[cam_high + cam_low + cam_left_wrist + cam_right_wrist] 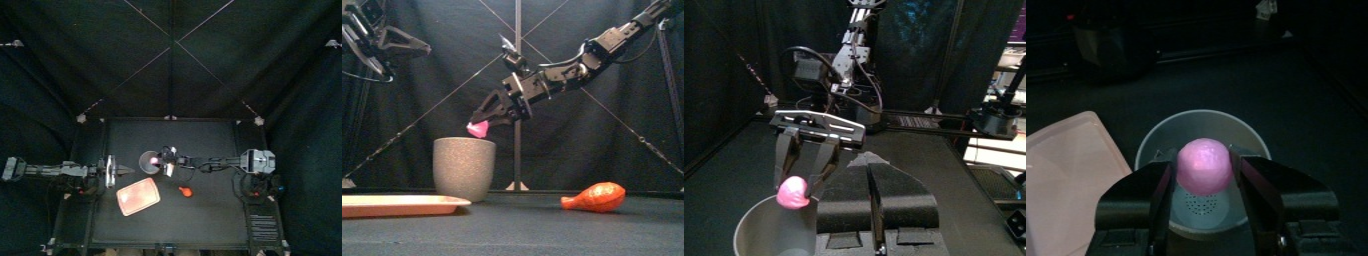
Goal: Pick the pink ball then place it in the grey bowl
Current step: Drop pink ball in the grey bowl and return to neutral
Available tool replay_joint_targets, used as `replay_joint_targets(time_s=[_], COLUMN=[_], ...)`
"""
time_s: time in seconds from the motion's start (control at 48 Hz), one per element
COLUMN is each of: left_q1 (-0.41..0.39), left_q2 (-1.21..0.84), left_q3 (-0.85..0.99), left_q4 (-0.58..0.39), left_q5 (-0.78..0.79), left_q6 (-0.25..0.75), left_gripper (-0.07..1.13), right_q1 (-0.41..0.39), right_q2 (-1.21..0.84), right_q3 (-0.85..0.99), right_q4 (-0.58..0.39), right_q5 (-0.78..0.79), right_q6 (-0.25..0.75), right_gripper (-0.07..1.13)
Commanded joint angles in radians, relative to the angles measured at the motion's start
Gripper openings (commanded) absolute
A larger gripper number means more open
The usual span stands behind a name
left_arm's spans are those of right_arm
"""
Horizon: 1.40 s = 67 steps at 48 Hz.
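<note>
- Right now the right gripper (480,122) hangs over the grey cup (464,168), its arm reaching down from the right side of the bench (214,220) and past the middle.
- Its two jaws pinch the pink ball (477,128) from either side, with the ball at their tips.
- The ball is in the air just above the cup's rim, over the opening and not touching the cup. The right wrist view shows it over the mouth of the cup.
- The cup stands upright on the bench, left of the middle and a little toward the back edge.
- A pink tray (138,198) lies flat near the left edge, in front of the cup and apart from it.
- An orange-red toy (596,196) lies on its side near the middle of the bench, to the right of the tray and well apart from the cup.
- The left gripper (874,180) rests by the left edge, raised off the bench and pointing toward the cup. Its jaws are pressed together with nothing between them.
</note>
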Motion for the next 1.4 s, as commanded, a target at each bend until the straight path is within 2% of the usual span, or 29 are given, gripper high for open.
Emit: replay_joint_targets(time_s=[0.021, 0.188, 0.458, 0.896, 1.396], left_q1=[0.003, 0.003, 0.006, 0.006, 0.017], left_q2=[0.006, 0.006, 0.006, 0.005, 0.006], left_q3=[-0.011, -0.009, -0.005, 0.006, 0.029], left_q4=[-0.002, -0.002, -0.005, -0.025, -0.025], left_q5=[-0.003, -0.003, -0.003, -0.003, -0.006], left_q6=[0.000, 0.000, -0.002, 0.000, 0.000], left_gripper=[0.00, 0.00, 0.00, 0.00, 0.00], right_q1=[-0.003, -0.005, 0.002, 0.051, 0.071], right_q2=[0.006, 0.017, -0.074, -0.489, -0.877], right_q3=[-0.041, -0.044, 0.028, 0.485, 0.808], right_q4=[0.015, 0.038, 0.034, 0.061, 0.066], right_q5=[0.009, 0.012, -0.015, -0.284, -0.298], right_q6=[0.002, -0.002, -0.002, -0.002, 0.002], right_gripper=[0.81, 0.95, 0.95, 0.95, 0.95])
